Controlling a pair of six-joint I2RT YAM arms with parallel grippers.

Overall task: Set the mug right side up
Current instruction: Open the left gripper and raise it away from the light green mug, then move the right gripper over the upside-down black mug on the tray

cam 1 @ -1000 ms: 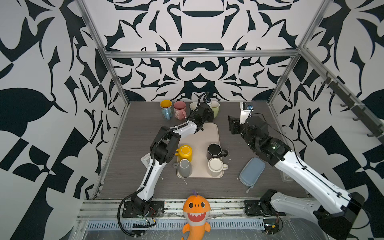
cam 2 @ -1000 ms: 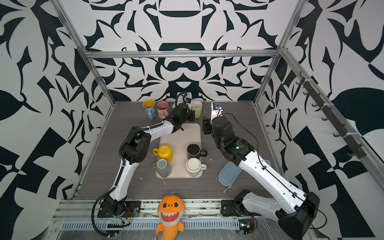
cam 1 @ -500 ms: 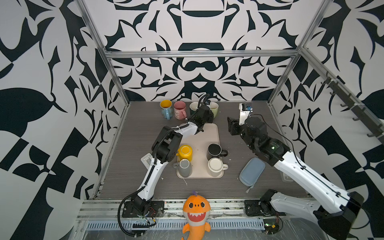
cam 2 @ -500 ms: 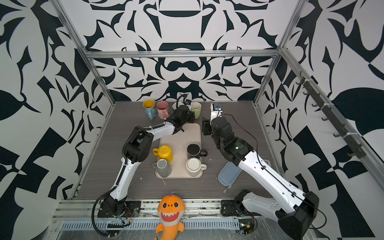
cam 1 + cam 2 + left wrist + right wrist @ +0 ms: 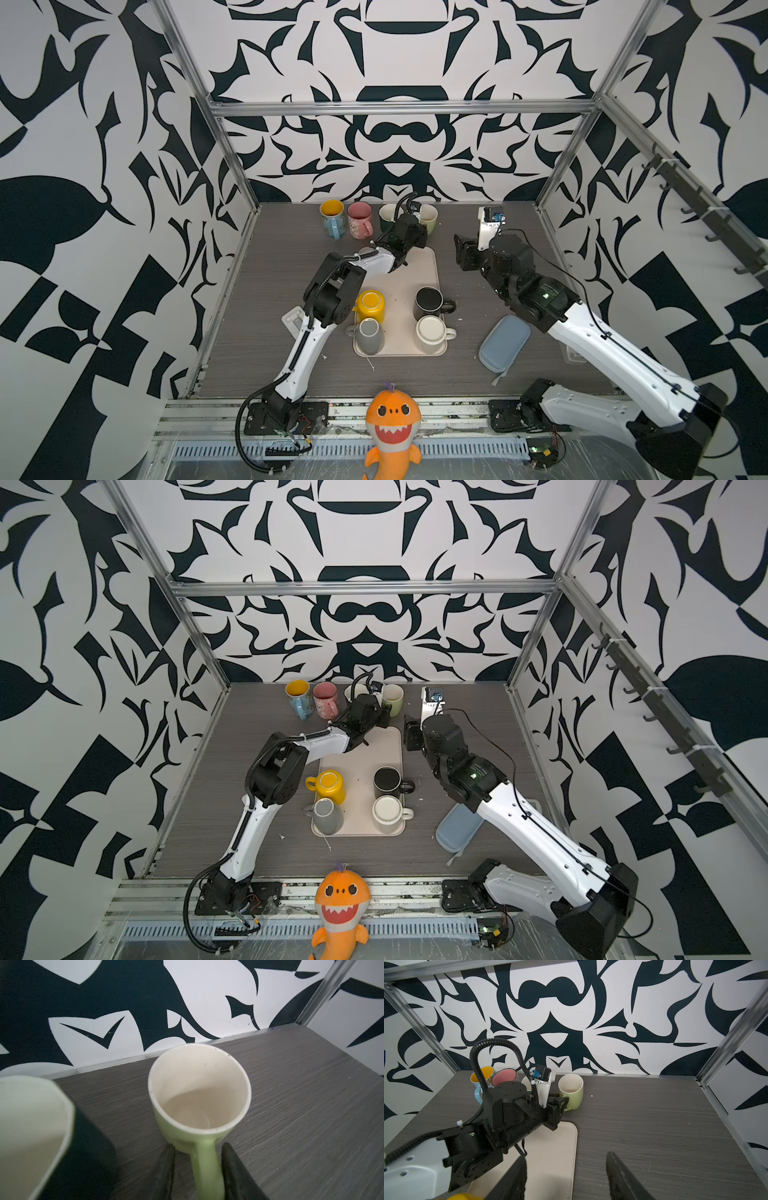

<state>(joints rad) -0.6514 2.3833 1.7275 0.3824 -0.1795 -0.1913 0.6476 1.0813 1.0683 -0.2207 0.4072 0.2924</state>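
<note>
The left gripper (image 5: 198,1169) has just spread its jaws off the green mug (image 5: 199,1093)'s handle, leaving it upright. Right gripper (image 5: 566,1178) hangs open, empty. Withdrawing crookedly could snag the handle and tip it.

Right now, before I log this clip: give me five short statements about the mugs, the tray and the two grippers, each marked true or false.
1. The light green ceramic mug stands upright, mouth up, on the grey wood-grain table. True.
2. The left gripper is clamped tight on its handle. False: its fingers flank the handle with gaps showing.
3. The yellow mug on the beige tray is mouth up. False: its base faces up.
4. The right gripper holds nothing. True.
5. The black mug lies on its side. False: it stands upright.
</note>
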